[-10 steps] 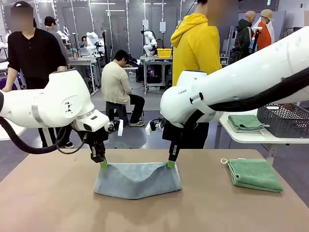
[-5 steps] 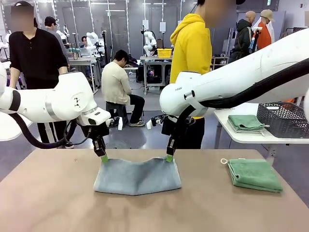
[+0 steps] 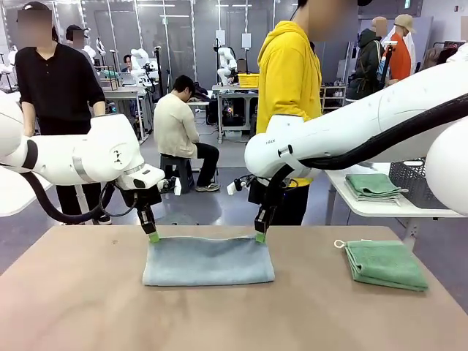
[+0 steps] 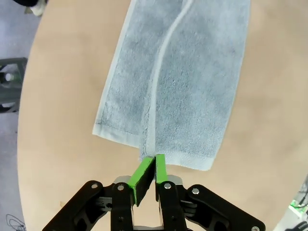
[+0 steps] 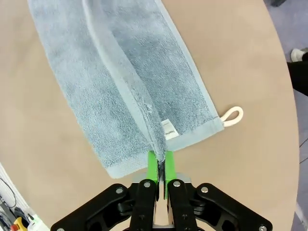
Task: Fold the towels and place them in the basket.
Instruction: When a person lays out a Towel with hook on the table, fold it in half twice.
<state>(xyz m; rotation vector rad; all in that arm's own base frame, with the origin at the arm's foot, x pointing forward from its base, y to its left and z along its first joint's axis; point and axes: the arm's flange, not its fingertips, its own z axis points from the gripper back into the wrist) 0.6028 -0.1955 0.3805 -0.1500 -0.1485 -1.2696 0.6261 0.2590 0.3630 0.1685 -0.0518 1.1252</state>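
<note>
Grey-blue towel (image 3: 208, 261) is partly folded mid-bench (image 3: 73, 307), one long edge held up off the table, long side running left to right in the front view. Left claw (image 3: 153, 237) is at its far left corner and right claw (image 3: 259, 237) at its far right corner, both pressed together on the cloth. Left wrist view: green pads (image 4: 144, 174) pinch the short edge where a raised crease runs into them. Right wrist view: same grip on the other short edge, white label (image 5: 168, 129) just ahead of the pads, white loop (image 5: 232, 116) flat on the bench at the corner. Green towel (image 3: 385, 265) sits folded toward the bench's right end, well apart. Basket (image 3: 406, 179) is on a side table (image 3: 380, 208) beyond — partly behind the right arm.
</note>
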